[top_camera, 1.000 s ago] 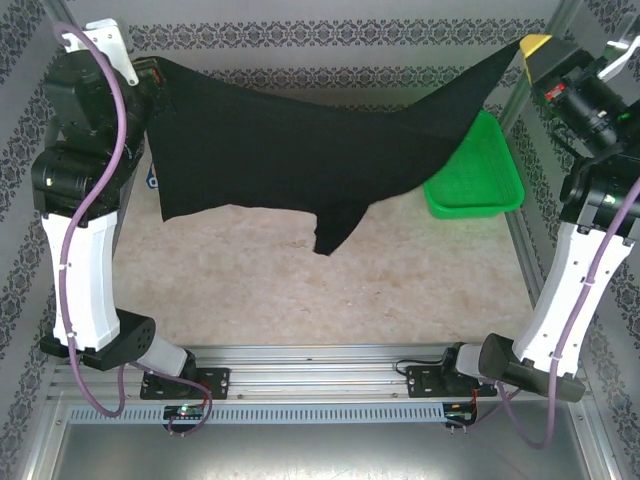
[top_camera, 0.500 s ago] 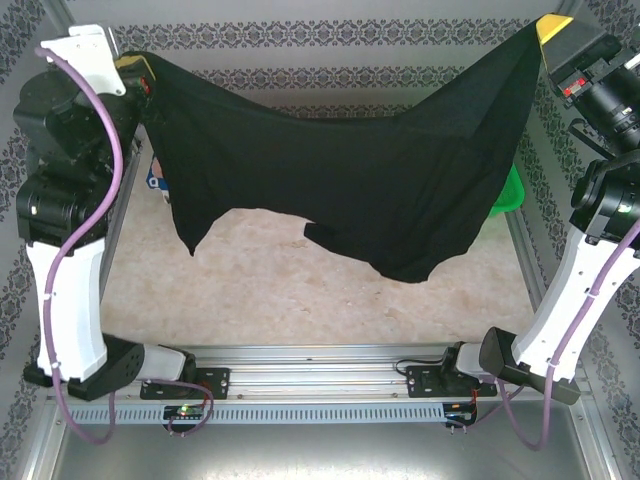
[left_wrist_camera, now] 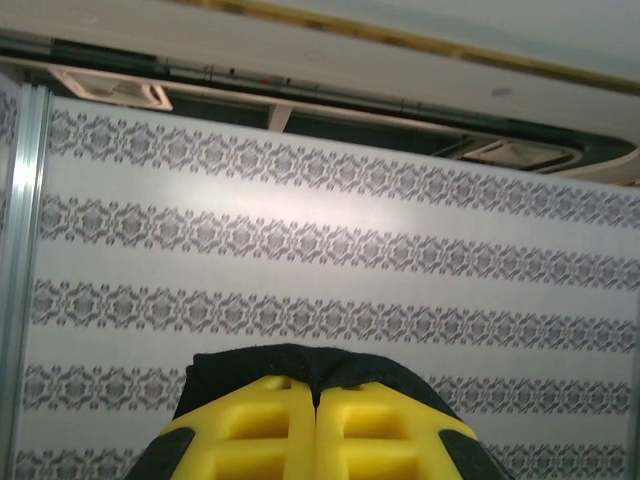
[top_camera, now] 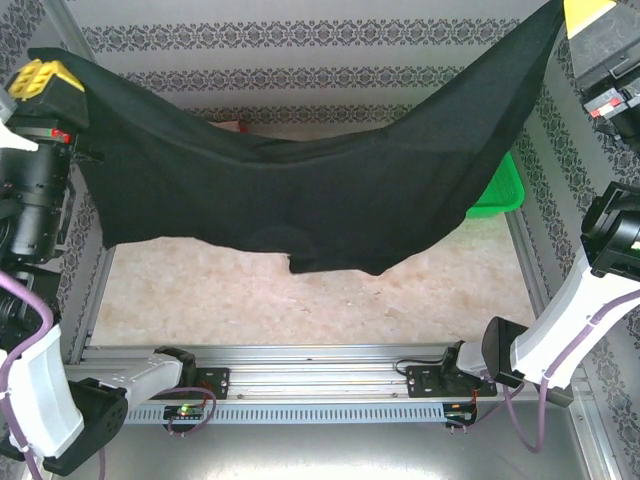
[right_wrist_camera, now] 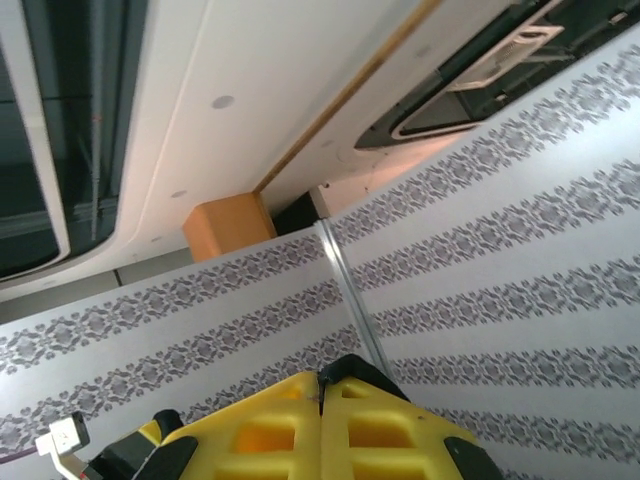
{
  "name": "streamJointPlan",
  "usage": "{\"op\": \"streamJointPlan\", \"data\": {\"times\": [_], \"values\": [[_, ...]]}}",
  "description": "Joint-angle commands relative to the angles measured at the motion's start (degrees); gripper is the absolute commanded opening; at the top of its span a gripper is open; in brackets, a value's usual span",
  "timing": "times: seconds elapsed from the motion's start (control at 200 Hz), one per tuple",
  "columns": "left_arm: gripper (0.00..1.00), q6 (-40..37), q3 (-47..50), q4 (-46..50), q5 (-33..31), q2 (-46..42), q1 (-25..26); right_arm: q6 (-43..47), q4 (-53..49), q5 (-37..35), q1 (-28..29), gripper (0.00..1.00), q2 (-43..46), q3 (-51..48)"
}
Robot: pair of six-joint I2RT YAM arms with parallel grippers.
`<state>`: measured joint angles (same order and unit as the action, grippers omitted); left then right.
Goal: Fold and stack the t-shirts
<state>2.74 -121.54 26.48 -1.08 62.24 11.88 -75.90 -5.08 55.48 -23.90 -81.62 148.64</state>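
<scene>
A large black t-shirt (top_camera: 300, 200) hangs spread in the air between my two grippers, sagging in the middle, high above the table (top_camera: 250, 295). My left gripper (top_camera: 45, 75) holds one corner at the upper left. My right gripper (top_camera: 582, 12) holds the other at the top right. In the left wrist view the yellow fingers (left_wrist_camera: 270, 420) of the left gripper (left_wrist_camera: 317, 388) press together, with black cloth (left_wrist_camera: 290, 362) bunched over their tips. The right gripper (right_wrist_camera: 322, 385) is also pinched together, with a black cloth edge (right_wrist_camera: 372, 372) at its tip.
A green mesh basket (top_camera: 497, 192) stands at the table's right edge, mostly behind the shirt. A bit of pink (top_camera: 228, 126) peeks over the shirt's top edge at the back. Patterned walls close in the back and sides. An aluminium rail (top_camera: 320, 355) runs along the front.
Both arms have risen and spread apart. The left gripper swung out to the left. The black shirt is lifted higher and stretched wider, now hiding more of the basket.
</scene>
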Motion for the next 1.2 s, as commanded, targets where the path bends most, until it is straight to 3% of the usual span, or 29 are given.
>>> {"op": "streamJointPlan", "data": {"times": [0.0, 0.23, 0.38, 0.56, 0.674, 0.839, 1.004, 1.199], "values": [[0.00, -1.2, -1.5, -5.1, 3.2, 0.0, -0.8, -4.5, 5.0, -3.0, -0.4, 0.00, -2.1, 5.6], [0.00, -2.1, -3.1, -3.7, 2.6, 0.1, -0.8, -5.4, 4.7, -3.8, -0.2, 0.00, -1.7, 4.5], [0.00, -3.5, -1.5, -0.6, -0.1, 1.8, -0.8, -1.8, 3.3, -3.7, 0.3, 0.00, 1.5, -5.9], [0.00, -6.0, 8.3, -1.8, -3.2, 2.6, -0.8, 4.5, 1.8, -3.9, 3.9, 0.00, 2.8, -19.1], [0.00, -7.2, 16.0, -2.9, -5.0, 3.6, -0.9, 13.7, -3.6, -4.9, 7.8, 0.00, 1.6, -25.0], [0.00, -7.1, 28.6, -7.5, -8.1, 5.5, -2.8, 22.8, -4.5, -10.2, 10.9, 0.00, 0.0, -39.2], [0.00, -5.4, 36.4, -11.2, -7.1, 10.6, -6.9, 29.7, -5.9, -14.7, 14.6, 0.00, -7.6, -45.3], [0.00, -6.9, 38.3, -12.9, -4.5, 20.4, -10.2, 39.5, -18.6, -23.0, 21.2, 0.00, -22.1, -37.9]]}}
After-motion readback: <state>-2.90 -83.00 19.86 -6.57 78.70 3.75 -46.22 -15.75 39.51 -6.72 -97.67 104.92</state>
